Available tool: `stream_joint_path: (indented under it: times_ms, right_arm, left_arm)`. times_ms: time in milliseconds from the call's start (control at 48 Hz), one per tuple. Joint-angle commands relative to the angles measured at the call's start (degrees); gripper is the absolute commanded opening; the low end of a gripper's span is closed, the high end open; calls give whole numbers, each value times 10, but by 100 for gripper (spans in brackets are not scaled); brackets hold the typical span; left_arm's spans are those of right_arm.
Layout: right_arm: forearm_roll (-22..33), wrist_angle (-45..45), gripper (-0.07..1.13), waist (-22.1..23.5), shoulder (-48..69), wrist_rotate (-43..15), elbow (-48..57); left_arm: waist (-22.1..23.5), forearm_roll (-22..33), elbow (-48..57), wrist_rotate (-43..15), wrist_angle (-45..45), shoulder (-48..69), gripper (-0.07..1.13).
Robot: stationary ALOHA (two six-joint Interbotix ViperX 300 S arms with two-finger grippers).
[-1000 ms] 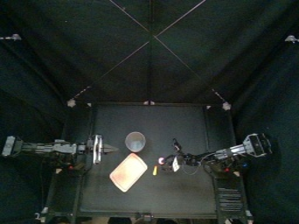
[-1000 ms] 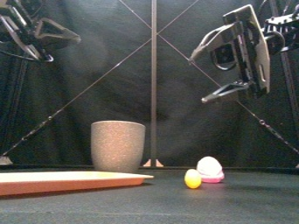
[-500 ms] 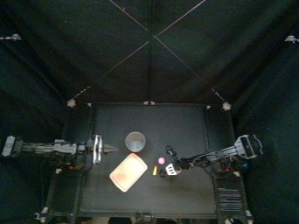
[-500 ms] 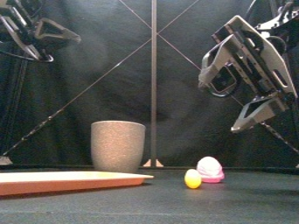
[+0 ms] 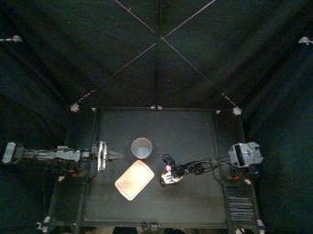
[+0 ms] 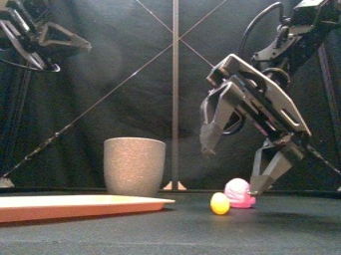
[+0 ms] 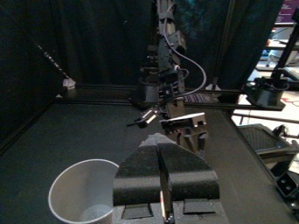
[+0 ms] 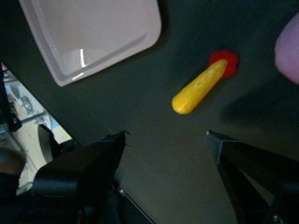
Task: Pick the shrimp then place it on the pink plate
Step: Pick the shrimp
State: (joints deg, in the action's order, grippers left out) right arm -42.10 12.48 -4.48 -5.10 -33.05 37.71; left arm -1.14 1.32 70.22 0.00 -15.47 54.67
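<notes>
The right arm reaches in from the right side and its gripper (image 6: 234, 162) hangs low over the tabletop (image 5: 184, 128), tilted, with the two jaws standing wide apart and nothing between them. In the right wrist view the gripper (image 8: 176, 156) looks straight down on the shrimp (image 8: 200, 86), a long yellow toy with a red tail, which lies flat on the tabletop in the open space ahead of the jaws and is not touched by them. In the front view the shrimp (image 6: 220, 203) shows only as a small yellow oval, below the lower jaw. It lies just beside the right edge of the pink plate (image 5: 134, 180), with a narrow strip of bare tabletop between them, so it is not on the plate (image 8: 89, 35). A second toy, pink all over, sits close to the shrimp on the side away from the plate. Its edge also shows in the right wrist view (image 8: 289, 48). The tall grey speckled cup (image 6: 135, 165) stands upright behind the plate, well apart from the shrimp. The left arm rests at the left side of the tabletop, and its gripper (image 7: 163, 150) has the jaws pressed together and holds nothing.
</notes>
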Motion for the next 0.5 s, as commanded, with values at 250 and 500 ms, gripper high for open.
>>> stream_joint_path:
  times_ms: [250, 500]
  right_arm:
    - [11, 6, 104, 29, -36, 0, -35]
    - [8, 10, 104, 37, -54, -2, -39]
  left_arm:
    - [2, 1, -2, -1, -3, -3, 9]
    - [3, 1, -1, -1, -3, -3, 9]
